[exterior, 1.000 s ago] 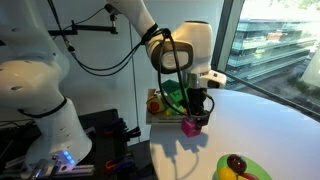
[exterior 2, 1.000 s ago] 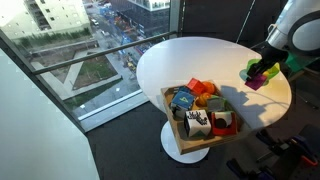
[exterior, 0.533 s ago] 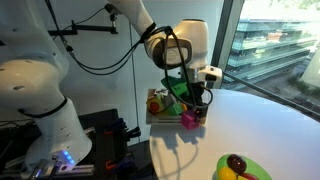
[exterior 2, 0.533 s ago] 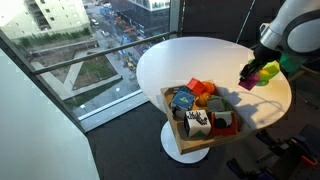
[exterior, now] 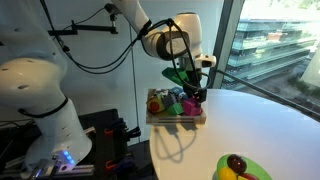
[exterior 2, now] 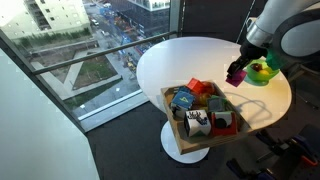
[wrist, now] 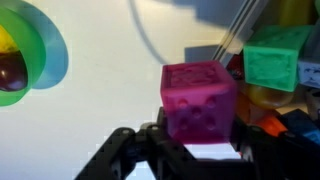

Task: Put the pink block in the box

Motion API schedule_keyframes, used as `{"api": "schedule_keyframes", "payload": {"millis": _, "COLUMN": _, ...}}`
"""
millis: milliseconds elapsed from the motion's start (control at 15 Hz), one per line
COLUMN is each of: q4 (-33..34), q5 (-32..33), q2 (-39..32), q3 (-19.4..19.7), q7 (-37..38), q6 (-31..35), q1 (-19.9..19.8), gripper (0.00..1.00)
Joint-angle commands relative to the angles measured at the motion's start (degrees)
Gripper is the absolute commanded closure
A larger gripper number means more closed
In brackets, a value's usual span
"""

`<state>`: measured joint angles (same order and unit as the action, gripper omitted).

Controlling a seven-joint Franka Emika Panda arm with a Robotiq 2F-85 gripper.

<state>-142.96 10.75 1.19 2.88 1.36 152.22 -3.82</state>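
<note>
My gripper (wrist: 198, 138) is shut on the pink block (wrist: 198, 100), a magenta cube with dots on its face, held between both fingers (wrist: 150, 142). In both exterior views the gripper (exterior: 190, 97) (exterior 2: 238, 74) holds the block (exterior: 189, 105) (exterior 2: 237, 78) in the air at the edge of the box (exterior: 175, 121) (exterior 2: 170, 118), a shallow wooden tray full of coloured toy pieces. In the wrist view the box's contents show at the right edge, past the block.
A lime-green bowl (exterior 2: 265, 70) (exterior: 243, 168) (wrist: 22, 55) with toy fruit stands on the round white table (exterior 2: 180, 65). A green block (wrist: 272, 60) lies in the box. The table's edge and a window are close behind.
The gripper has carried the pink block up and across to the box's edge. The block stays gripped.
</note>
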Motion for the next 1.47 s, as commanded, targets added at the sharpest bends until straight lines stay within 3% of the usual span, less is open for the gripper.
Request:
{"api": "schedule_keyframes", "payload": {"millis": 0, "q4": 1.43, "q5": 4.69, "q2": 0.02, "q3": -1.34, "q7": 5.72, "q6": 1.71, "q1": 1.22, "gripper": 0.68}}
{"api": "schedule_keyframes", "payload": {"millis": 733, "q4": 1.38, "q5": 16.12, "q2": -0.43, "q3": -5.84, "q7": 19.39, "q6": 6.71, "q1": 4.93, "gripper": 0.68}}
{"api": "schedule_keyframes", "payload": {"millis": 1200, "q4": 2.01, "q5": 5.35, "q2": -3.45, "q3": -7.86, "q7": 13.09, "q6": 4.01, "q1": 8.44, "gripper": 0.68}}
{"api": "schedule_keyframes", "payload": {"millis": 1400, "q4": 2.14, "q5": 3.7, "q2": -4.2, "q3": -7.95, "q7": 12.36, "q6": 3.4, "q1": 9.31, "gripper": 0.68}}
